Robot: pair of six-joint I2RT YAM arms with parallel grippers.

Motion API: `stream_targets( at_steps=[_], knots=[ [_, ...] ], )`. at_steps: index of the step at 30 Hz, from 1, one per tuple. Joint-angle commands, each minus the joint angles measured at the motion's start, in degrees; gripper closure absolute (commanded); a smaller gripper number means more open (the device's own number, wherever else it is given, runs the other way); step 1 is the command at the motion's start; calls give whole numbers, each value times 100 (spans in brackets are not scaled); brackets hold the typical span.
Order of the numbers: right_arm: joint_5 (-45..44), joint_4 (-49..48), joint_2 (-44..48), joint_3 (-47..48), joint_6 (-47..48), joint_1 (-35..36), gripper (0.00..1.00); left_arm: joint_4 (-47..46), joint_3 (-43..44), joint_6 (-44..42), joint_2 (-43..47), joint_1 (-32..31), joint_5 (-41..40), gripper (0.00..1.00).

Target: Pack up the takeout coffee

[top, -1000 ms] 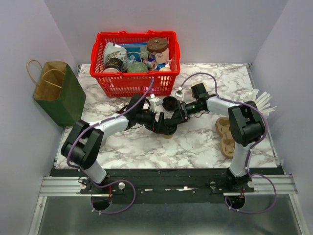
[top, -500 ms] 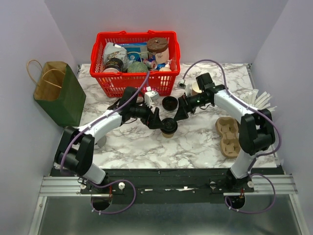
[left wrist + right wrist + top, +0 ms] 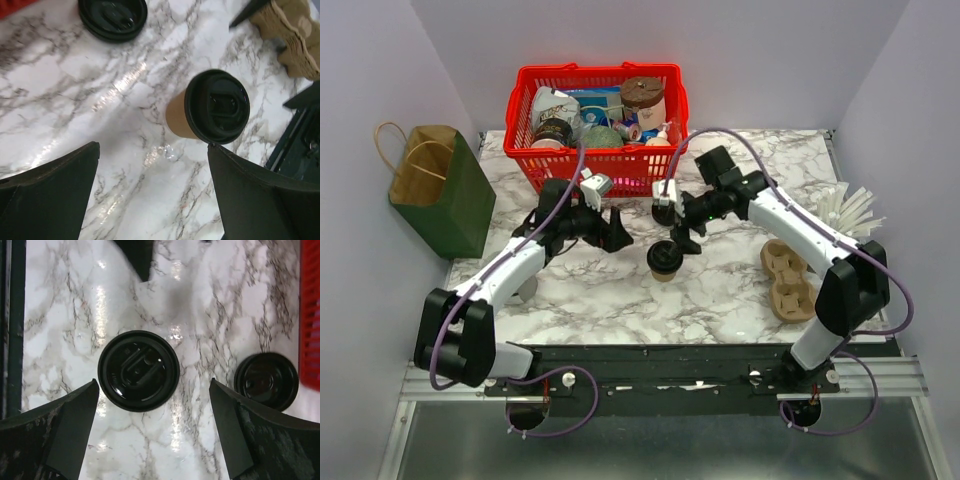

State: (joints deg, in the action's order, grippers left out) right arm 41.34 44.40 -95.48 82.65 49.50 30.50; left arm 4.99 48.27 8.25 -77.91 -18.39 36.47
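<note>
The takeout coffee (image 3: pixel 666 260) stands upright near the table's middle, a tan paper cup (image 3: pixel 177 117) capped with a black lid (image 3: pixel 138 370). My left gripper (image 3: pixel 615 235) hangs open a little to its left with only marble between its fingers (image 3: pixel 50 190). My right gripper (image 3: pixel 684 238) is open just above and behind the cup, which the right wrist view shows from straight above, slightly ahead of the fingertips (image 3: pixel 70 410). Neither gripper touches the cup.
A loose black lid (image 3: pixel 266 381) lies on the marble near the red basket (image 3: pixel 595 125) of groceries. A brown pulp carrier (image 3: pixel 787 278) sits at the right, pale sticks (image 3: pixel 855 210) behind it. A green paper bag (image 3: pixel 445 190) stands at the left table edge.
Both grippers have drawn away from the lidded cup: the left went left, the right rose toward the basket. The cup stays where it stood.
</note>
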Motion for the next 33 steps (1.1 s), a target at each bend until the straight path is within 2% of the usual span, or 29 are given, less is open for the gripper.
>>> stream_targets(
  at_steps=[1,10,17,27,31,33],
  knots=[
    [-495,358,-172,-39,1535,421,0,-121,174,299,355,265,-448,4],
    [-785,762,-638,357,1774,790,0,-235,-28,458,680,512,-483,3],
    [-873,1211,-1042,673,1765,799,2,-385,-134,599,733,644,-430,3],
    [-917,974,-823,410,1677,808,19,-473,-134,730,602,679,-386,3],
    [-996,1088,-946,453,1695,799,21,-473,-116,783,531,688,-342,3],
    [-1067,1071,-990,453,1660,799,28,-473,-81,792,514,705,-342,3]
  ],
)
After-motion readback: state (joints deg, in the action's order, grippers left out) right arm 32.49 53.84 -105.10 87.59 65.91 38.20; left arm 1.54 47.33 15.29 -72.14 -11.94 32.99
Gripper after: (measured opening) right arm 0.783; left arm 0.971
